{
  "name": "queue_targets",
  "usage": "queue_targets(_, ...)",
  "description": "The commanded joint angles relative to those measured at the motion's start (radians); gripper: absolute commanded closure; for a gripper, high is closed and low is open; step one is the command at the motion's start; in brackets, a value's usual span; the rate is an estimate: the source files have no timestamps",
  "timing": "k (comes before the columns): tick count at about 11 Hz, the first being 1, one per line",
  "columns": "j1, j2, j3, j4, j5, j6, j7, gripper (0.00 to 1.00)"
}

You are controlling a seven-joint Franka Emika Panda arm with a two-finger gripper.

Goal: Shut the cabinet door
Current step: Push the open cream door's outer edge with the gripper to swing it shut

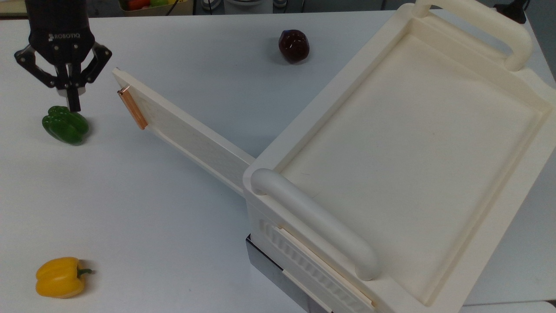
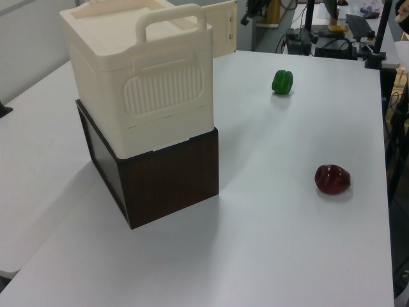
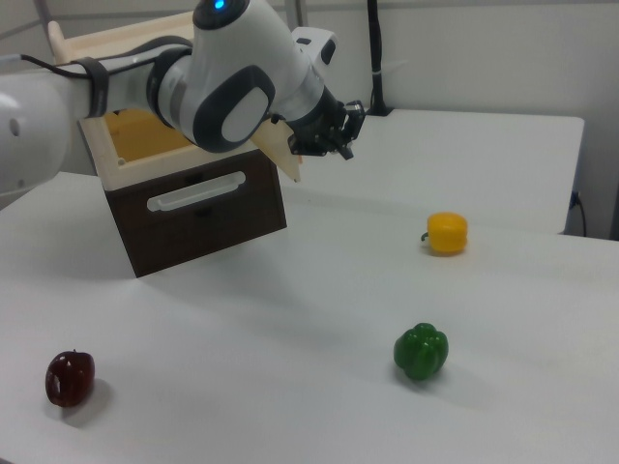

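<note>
In the top view we see the door [image 1: 182,134] swung wide open from the cabinet [image 1: 408,143], its copper handle [image 1: 132,109] at the free end. Our gripper [image 1: 71,98], fingers pressed narrowly together and holding nothing, hangs to the top view's left of that handle, apart from it, its tips just above the green pepper [image 1: 65,124]. A yellow pepper [image 1: 60,277] lies nearer, a dark red pepper [image 1: 294,45] farther right.

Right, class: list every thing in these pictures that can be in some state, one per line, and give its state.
cabinet door: swung wide open, away from the cabinet.
gripper: shut, holding nothing, beside the door's free end.
green pepper: lying loose on the table.
yellow pepper: lying on its side.
dark red pepper: resting loose on the table.
</note>
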Motion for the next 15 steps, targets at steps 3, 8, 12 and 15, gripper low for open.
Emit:
queue_targets(3, 0.032, 0.015, 0.049, 0.014, 0.038, 0.088, -0.017, 1.00)
queue_targets(8, 0.078, -0.030, 0.055, -0.041, 0.049, -0.043, -0.034, 1.00)
queue_targets(12, 0.081, -0.086, 0.055, -0.036, 0.143, -0.297, -0.112, 1.00)
queue_targets(15, 0.138, -0.091, 0.060, -0.030, 0.161, -0.369, -0.062, 1.00)
